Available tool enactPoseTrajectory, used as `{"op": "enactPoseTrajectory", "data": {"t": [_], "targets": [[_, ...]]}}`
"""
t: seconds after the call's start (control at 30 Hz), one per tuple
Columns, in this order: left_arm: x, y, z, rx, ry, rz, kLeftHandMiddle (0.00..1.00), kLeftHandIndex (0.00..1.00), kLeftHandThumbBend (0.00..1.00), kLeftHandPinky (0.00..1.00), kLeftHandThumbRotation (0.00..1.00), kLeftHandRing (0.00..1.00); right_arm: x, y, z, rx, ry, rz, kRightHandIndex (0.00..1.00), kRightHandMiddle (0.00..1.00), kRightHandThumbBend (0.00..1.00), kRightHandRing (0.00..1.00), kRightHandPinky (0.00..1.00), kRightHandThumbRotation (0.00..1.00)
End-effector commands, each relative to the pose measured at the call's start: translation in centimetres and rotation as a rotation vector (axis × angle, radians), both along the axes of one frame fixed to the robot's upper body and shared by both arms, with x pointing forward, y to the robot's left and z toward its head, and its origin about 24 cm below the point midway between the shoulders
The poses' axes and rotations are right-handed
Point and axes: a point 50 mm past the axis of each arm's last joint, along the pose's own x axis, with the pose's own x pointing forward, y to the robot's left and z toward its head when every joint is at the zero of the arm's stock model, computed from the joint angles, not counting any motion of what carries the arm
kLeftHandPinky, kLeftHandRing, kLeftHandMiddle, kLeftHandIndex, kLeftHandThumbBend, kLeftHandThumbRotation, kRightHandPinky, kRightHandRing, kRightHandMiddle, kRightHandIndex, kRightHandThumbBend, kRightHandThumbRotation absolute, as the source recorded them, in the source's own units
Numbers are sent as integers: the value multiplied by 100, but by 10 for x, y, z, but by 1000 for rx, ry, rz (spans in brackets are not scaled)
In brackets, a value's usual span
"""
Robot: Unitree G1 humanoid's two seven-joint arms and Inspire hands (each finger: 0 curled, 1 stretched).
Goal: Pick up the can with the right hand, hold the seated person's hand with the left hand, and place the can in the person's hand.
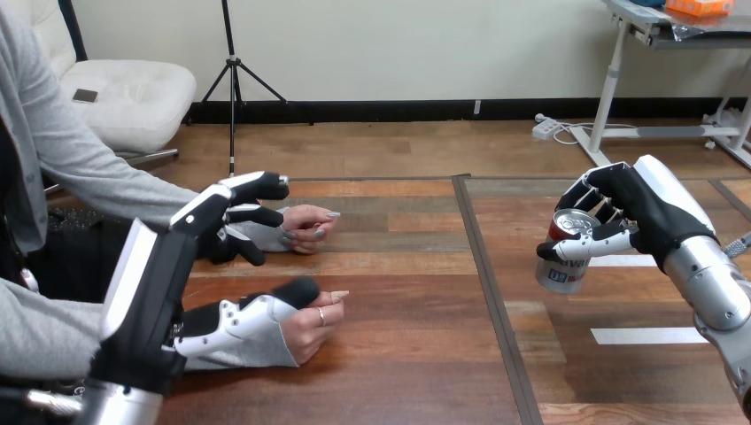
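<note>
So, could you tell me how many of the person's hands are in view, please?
2: the far hand, just past the left robot hand; the near hand, below its thumb.

We see bright, even light from overhead, with a soft sheen across the wooden table (416,354) and small glints on the can (567,257) top at right.

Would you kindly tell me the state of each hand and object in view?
right hand: shut round the can.
can: gripped, away from the person.
person's nearer hand: loosely curled, empty, on the table.
person's farther hand: loosely curled, empty.
left hand: above the person's nearer hand; partly open, empty.
</note>
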Motion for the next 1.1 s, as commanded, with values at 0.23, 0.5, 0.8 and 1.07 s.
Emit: {"op": "enactPoseTrajectory", "data": {"t": [0.23, 0.5, 0.8, 1.07], "targets": [[1, 8, 38, 331, -108, 86, 81, 79, 100, 49, 47, 74, 15, 2, 38, 6, -136, 24, 42, 42, 71, 39, 35, 0], [7, 12, 43, 509, -90, 112, 81, 79, 100, 50, 44, 75, 14, 2, 36, 2, -133, 22, 42, 43, 71, 40, 36, 0], [14, 15, 43, 625, -90, 116, 81, 77, 100, 51, 40, 75, 15, 1, 36, 0, -124, 16, 42, 43, 71, 40, 35, 0], [20, 16, 42, 729, -56, 103, 83, 78, 100, 54, 38, 77, 14, 0, 37, -5, -127, 17, 43, 42, 71, 39, 35, 0]]}}
